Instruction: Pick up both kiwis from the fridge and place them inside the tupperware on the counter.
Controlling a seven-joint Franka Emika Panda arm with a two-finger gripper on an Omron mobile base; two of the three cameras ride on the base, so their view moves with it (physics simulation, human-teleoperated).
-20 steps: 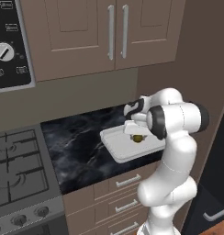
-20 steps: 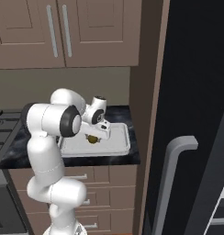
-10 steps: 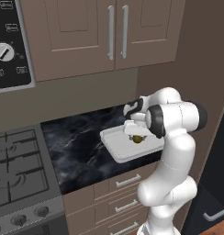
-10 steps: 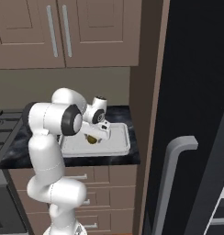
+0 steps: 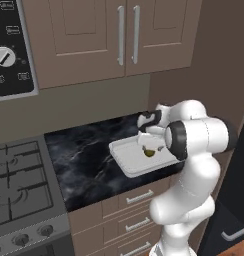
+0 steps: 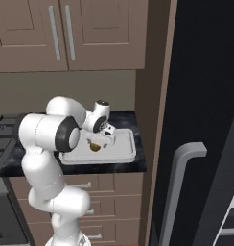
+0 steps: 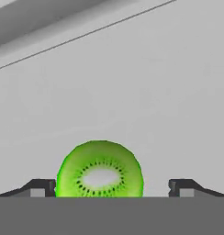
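While the gripper (image 7: 111, 186) hangs low over the tupperware (image 5: 125, 159) on the counter (image 5: 84, 155), its two fingers stand wide apart, touching nothing. The green kiwi (image 7: 100, 170) lies between them inside the white tray.

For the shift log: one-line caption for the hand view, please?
Open end effector above a green-faced kiwi resting on the white tupperware floor, fingertips clear of it.

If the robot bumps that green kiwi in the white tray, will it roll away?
Probably a little. The kiwi looks round, so a nudge could roll it. The tupperware has a raised rim that would likely stop it. It sits loose between the open gripper fingers, so nothing steadies it.
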